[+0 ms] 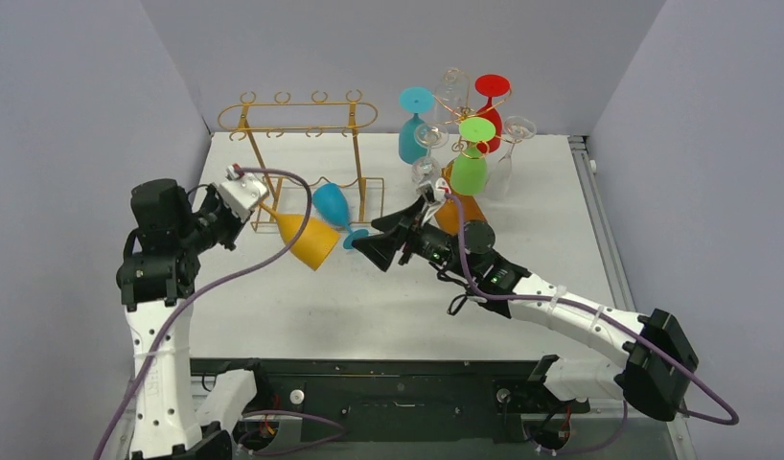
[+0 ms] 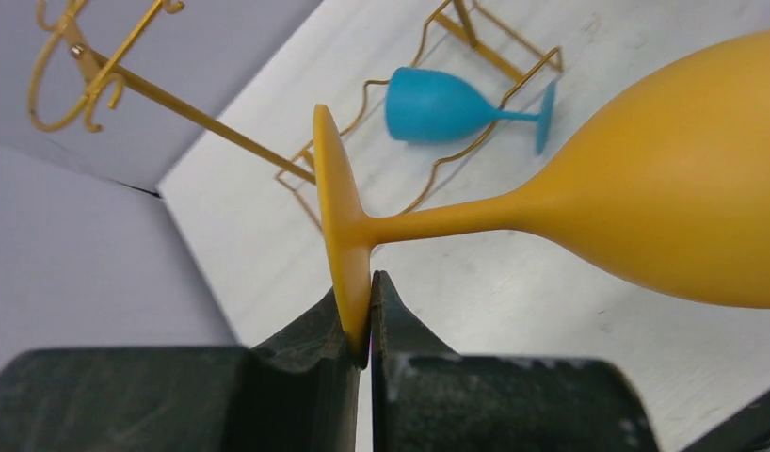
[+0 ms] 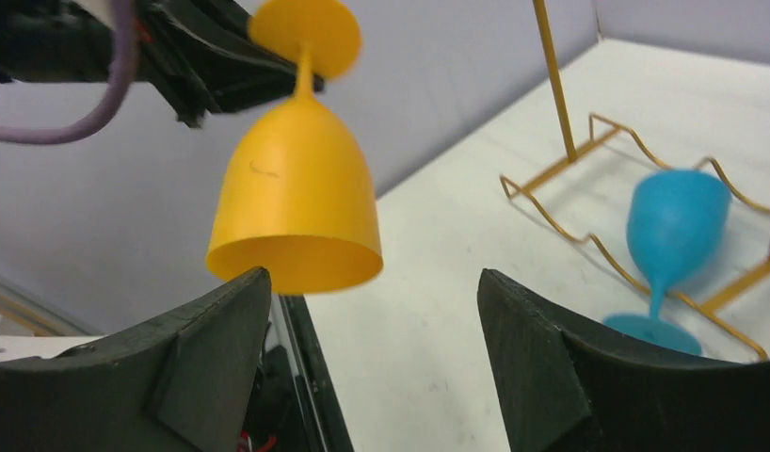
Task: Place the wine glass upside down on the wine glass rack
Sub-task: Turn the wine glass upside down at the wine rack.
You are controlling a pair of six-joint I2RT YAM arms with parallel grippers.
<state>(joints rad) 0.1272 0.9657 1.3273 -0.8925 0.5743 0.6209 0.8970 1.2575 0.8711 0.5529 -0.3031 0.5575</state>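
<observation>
Left wrist view shows what the top view can't: left gripper [image 2: 362, 315] clamped on the foot rim of the matte yellow plastic wine glass [image 2: 664, 188]. The glass is held in mid-air beside the tall gold wire rack [image 1: 297, 117], mouth towards the right gripper [image 3: 372, 279], whose jaws are spread wide and holding nothing. Only the top view shows the second wire rack [image 1: 465, 108] back right, hung with teal, red, green and clear glasses; the gold rack's base wires hold a blue wine glass [image 1: 331, 204] on its side.
</observation>
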